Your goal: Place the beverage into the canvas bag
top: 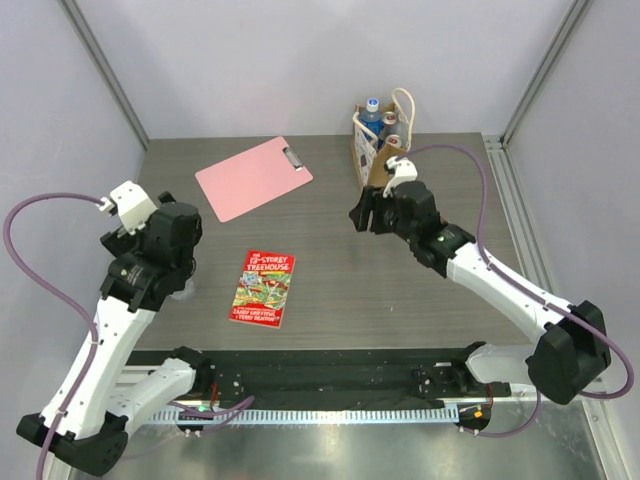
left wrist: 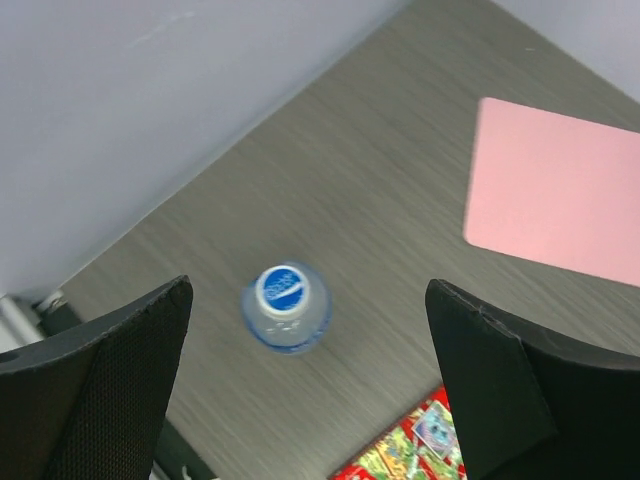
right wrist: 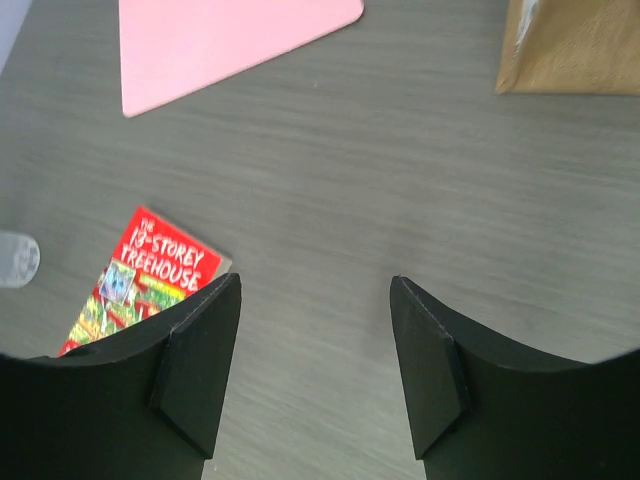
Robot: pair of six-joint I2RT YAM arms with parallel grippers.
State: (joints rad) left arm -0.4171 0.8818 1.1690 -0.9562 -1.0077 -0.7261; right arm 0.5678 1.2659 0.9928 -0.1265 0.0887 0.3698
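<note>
Grey wood-grain tabletop point(top: 350, 300) fills the cell, with plain pale walls behind. The left pincer point(left wrist: 308, 290) hangs above it with its two black fingers point(left wrist: 110, 380) spread wide and nothing gripped. Directly beneath the gap, a little nearer the left finger, stands the beverage, a clear plastic bottle with a blue screw cap point(left wrist: 286, 305). It is upright on the table, seen cap-on, and touches neither finger. Ahead and to the right of this pincer lies a flat pink clipboard point(left wrist: 555, 195). A red illustrated paperback book point(left wrist: 410, 450) peeks in beside the right finger.

The right pincer point(right wrist: 315, 285) is partly open and empty, low over bare table. Just ahead of it and to its right stands the small tan-brown canvas bag with cream loop handles point(top: 368, 150), well apart from the left pincer. A blue bottle and other drinks show in its open top.

The bottle looks small and fairly light, though how full it is cannot be told from above. Its thin clear wall will likely give under a hard squeeze, and the smooth round body may slip or twist. The best hold is probably on opposite sides of the upper body, just below the cap, where the plastic is stiffer. Closing pressure should be moderate, and the bottle should stay upright for the carry across to the bag's narrow, crowded mouth.
</note>
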